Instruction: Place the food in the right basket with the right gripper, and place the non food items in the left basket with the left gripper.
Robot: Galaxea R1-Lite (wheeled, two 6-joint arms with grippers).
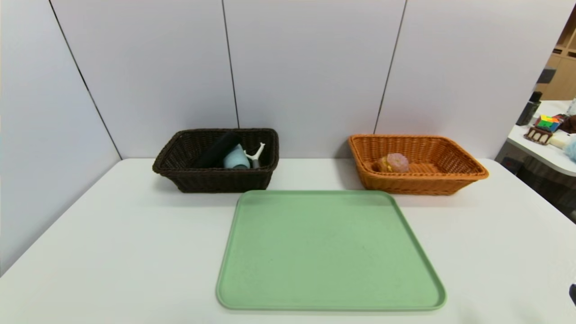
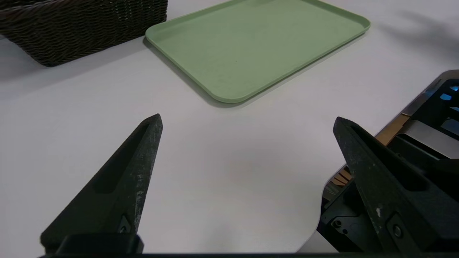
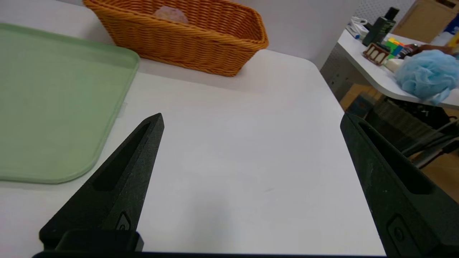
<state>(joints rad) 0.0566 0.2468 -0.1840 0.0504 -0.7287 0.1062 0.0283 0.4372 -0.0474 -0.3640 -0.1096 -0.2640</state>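
Bun [image 1: 394, 163] already in orange basket [image 1: 454, 173] at upper right of head view, cup [image 1: 236, 158], pouch [image 1: 217, 150] and peeler [image 1: 256, 154] in dark basket [image 1: 189, 175] upper left; green tray [image 1: 328, 252] bare on white counter [image 1: 112, 252]; left end effector [image 2: 247, 120] and right end effector [image 3: 251, 118] both spread, empty, well short of baskets, panel walls behind.

Lab bench (partition panels [image 1: 310, 67], cluttered side table [image 1: 546, 148])
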